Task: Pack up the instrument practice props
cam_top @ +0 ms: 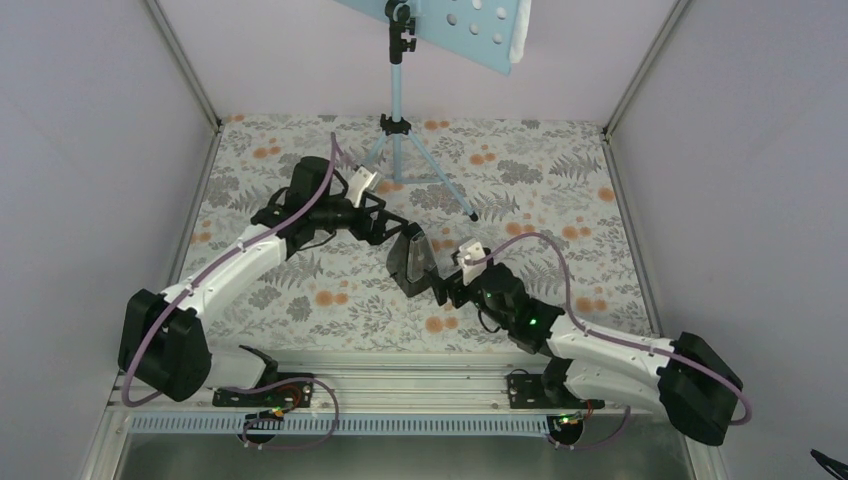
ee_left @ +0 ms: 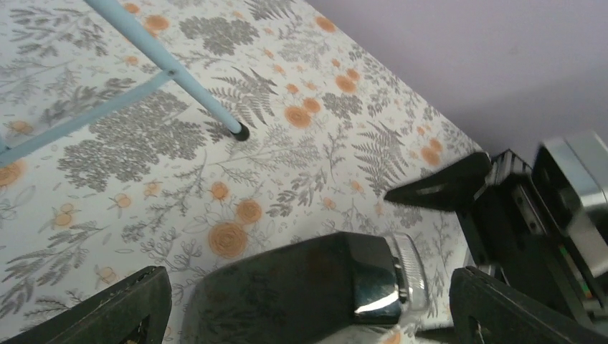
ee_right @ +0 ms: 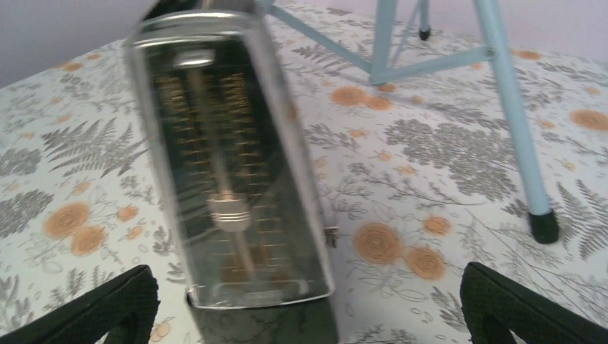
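Observation:
The small black wedge-shaped box (cam_top: pixel 412 262) stands upright mid-table, its clear front showing a pendulum in the right wrist view (ee_right: pixel 229 179). My left gripper (cam_top: pixel 393 230) is open just behind and left of the box, which lies between its fingers in the left wrist view (ee_left: pixel 287 279). My right gripper (cam_top: pixel 447 286) is open at the box's front right, with the box left of centre between its jaws. The light blue tripod music stand (cam_top: pixel 398 90) stands at the back, its hole-dotted tray (cam_top: pixel 450 25) at the top. I cannot make out the lavender sheet; only a pale edge shows at the tray's right side.
The stand's legs spread over the floral tablecloth (cam_top: pixel 560 200); one black-tipped foot (cam_top: pixel 472 214) rests just behind and to the right of the box, and it also shows in the left wrist view (ee_left: pixel 241 132). Pale lavender walls close in the left, right and back.

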You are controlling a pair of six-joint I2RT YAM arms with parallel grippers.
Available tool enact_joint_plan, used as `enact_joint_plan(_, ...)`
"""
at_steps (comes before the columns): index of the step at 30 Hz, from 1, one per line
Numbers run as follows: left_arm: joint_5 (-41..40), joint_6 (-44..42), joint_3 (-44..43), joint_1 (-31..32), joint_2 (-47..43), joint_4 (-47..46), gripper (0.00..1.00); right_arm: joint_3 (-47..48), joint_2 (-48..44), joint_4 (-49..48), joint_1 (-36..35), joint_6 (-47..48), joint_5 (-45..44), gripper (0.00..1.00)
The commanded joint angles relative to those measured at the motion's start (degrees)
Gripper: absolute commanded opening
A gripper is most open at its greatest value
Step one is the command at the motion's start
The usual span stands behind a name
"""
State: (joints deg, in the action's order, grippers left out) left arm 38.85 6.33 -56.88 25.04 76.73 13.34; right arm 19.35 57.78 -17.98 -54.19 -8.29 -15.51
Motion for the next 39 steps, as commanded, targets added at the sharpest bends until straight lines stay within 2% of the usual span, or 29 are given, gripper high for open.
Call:
enact_joint_plan(1,-3.0,-4.5,-0.7,2.6,-1.7,2.9,0.96,-1.1,-3.9,1.3,4.6,-3.5,6.5,1.0)
enact_joint_plan(4,-0.1,-3.9,-0.3,2.9,-1.2,2.4,0.89,-1.1,-6.3,-1.2,7.7,-2.0,16.4,1.0)
enact_joint_plan(7,2.7,-3.6,-0.6,2.9,0.2,2.3,0.73,0.3,-5.9,-3.8,9.3,0.0,23.4,0.98)
enact_joint_plan(11,4.2,-3.5,-0.9,2.9,1.7,2.7,0.58,3.8,-1.3,-6.0,10.5,2.5,26.2,0.9)
enact_joint_plan(16,3.7,-3.4,-1.2,2.9,3.2,3.7,0.48,7.8,5.3,-8.7,11.0,5.4,27.1,0.83)
enact_joint_plan(21,3.6,-3.6,-1.5,2.9,4.0,4.1,0.4,10.1,9.5,-8.6,11.0,7.4,28.3,0.77)
enact_joint_plan(27,3.6,-3.9,-1.7,2.9,4.8,4.4,0.33,10.7,12.2,-9.0,11.0,8.5,28.1,0.64)
enact_joint_plan(33,3.5,-3.8,-1.7,3.0,5.1,4.4,0.31,11.2,13.8,-9.4,10.7,9.5,26.8,0.41)
enact_joint_plan(39,3.1,-3.9,-1.9,2.9,5.4,4.5,0.3,8.9,12.4,-10.3,9.5,9.3,24.8,0.33)
